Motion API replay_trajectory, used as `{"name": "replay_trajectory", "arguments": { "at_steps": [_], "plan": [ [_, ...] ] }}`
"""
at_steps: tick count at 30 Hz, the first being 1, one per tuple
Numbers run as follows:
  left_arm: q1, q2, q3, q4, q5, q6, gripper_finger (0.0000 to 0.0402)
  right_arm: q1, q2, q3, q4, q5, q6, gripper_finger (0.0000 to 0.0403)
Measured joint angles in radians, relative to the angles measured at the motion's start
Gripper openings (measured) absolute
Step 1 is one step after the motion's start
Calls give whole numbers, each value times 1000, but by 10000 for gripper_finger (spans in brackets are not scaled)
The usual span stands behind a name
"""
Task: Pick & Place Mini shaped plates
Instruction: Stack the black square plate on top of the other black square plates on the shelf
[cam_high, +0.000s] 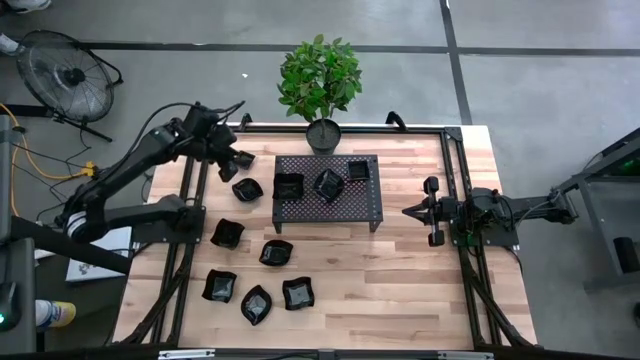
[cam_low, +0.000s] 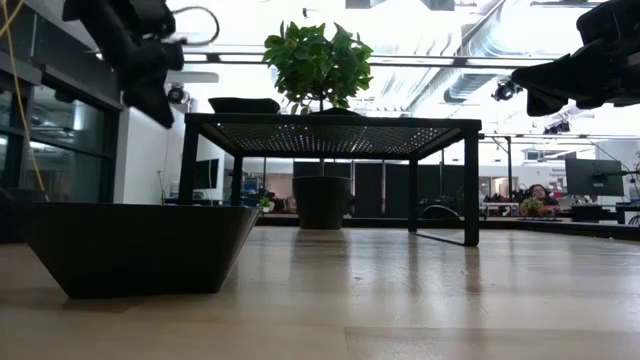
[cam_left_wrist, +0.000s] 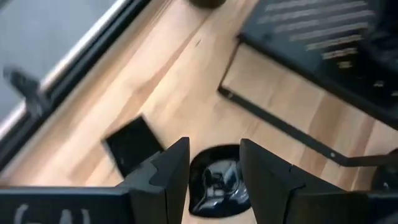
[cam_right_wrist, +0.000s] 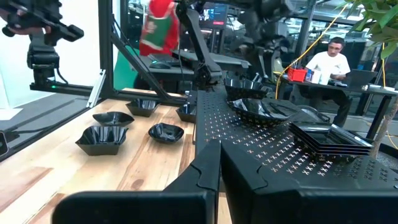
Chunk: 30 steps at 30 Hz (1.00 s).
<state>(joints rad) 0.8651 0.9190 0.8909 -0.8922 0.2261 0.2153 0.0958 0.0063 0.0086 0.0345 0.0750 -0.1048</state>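
Several mini shaped plates lie on the wooden table left of the rack, among them one (cam_high: 247, 188) near its corner, one (cam_high: 227, 233) farther out and one (cam_high: 297, 293) toward the front. Three more sit on the black perforated rack (cam_high: 365, 208): a square one (cam_high: 288, 186), a wavy one (cam_high: 328, 183) and a stack (cam_high: 358, 170). My left gripper (cam_high: 241, 163) hangs open well above the table; in the left wrist view a glossy plate (cam_left_wrist: 214, 183) shows on the table between its fingers (cam_left_wrist: 171, 171). My right gripper (cam_high: 408, 210) waits shut, right of the rack.
A potted plant (cam_high: 322, 85) stands behind the rack at the table's far edge. A flat black square (cam_left_wrist: 130, 144) lies on the wood beside the plate under my left gripper. In the low view one plate (cam_low: 140, 245) sits close in front. People sit at desks (cam_right_wrist: 329, 59) beyond the table.
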Motion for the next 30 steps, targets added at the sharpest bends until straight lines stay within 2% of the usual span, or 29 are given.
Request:
{"name": "replay_trajectory", "arguments": {
  "at_steps": [12,23,30],
  "plan": [
    [185,220,-1,-8,97,-36,140,0,0,0,0,0,0,4],
    [250,384,-1,-16,147,-16,140,0,0,0,0,0,0,4],
    [255,479,-1,-14,73,-70,140,0,0,0,0,0,0,6]
  ]
}}
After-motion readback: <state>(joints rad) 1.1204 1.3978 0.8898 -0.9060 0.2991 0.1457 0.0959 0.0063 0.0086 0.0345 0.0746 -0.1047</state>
